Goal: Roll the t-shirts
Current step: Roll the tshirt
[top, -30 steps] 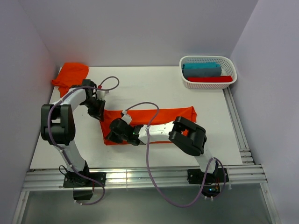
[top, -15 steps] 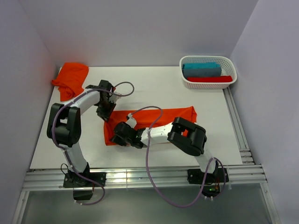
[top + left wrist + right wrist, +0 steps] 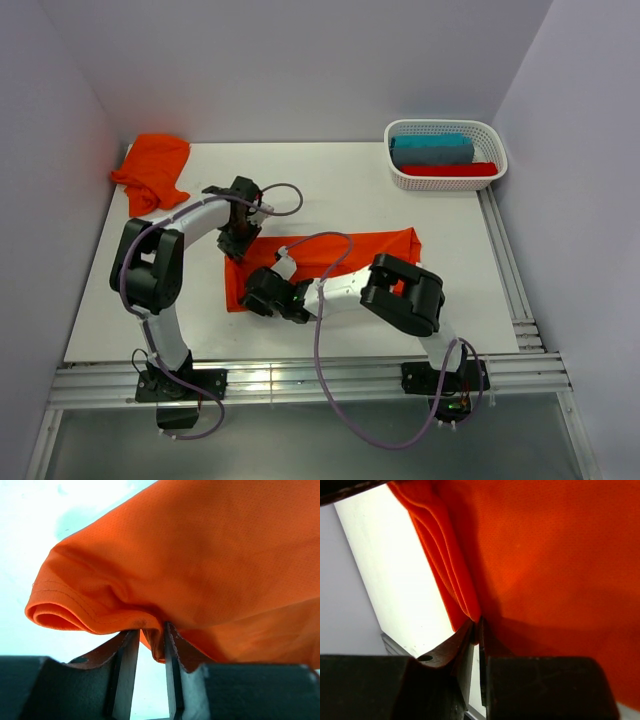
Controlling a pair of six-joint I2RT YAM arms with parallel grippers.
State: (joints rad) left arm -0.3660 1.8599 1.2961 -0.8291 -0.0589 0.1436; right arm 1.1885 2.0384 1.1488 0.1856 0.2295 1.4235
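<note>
Folded t-shirt [image 3: 385, 245] lies as a long orange band across the middle of the white surface [image 3: 330, 180], running left to right; its left end is under both grippers; part of the band is hidden by the right arm.

Left gripper [image 3: 237, 238] is down at the far-left corner of the band; in the left wrist view its fingers [image 3: 127, 670] stand a little apart with a hanging fold of the shirt [image 3: 200, 555] between the tips; the cloth touches one finger, and I cannot tell whether it is really pinched or just sitting in the gap; a rolled hem curls out to the side of that fold.

Right gripper [image 3: 252, 298] is at the near-left edge of the same band; in the right wrist view its fingers [image 3: 470, 655] are nearly together, clamped on the stacked edge layers of the shirt [image 3: 545, 570]; bare surface shows beside that edge.

Second t-shirt [image 3: 155, 170] is crumpled in a heap at the far-left corner of the surface, well apart from both grippers.

White lattice basket [image 3: 445, 183] stands at the far-right corner; a teal cloth [image 3: 432, 150] and a red cloth [image 3: 448, 169] lie inside it.
</note>
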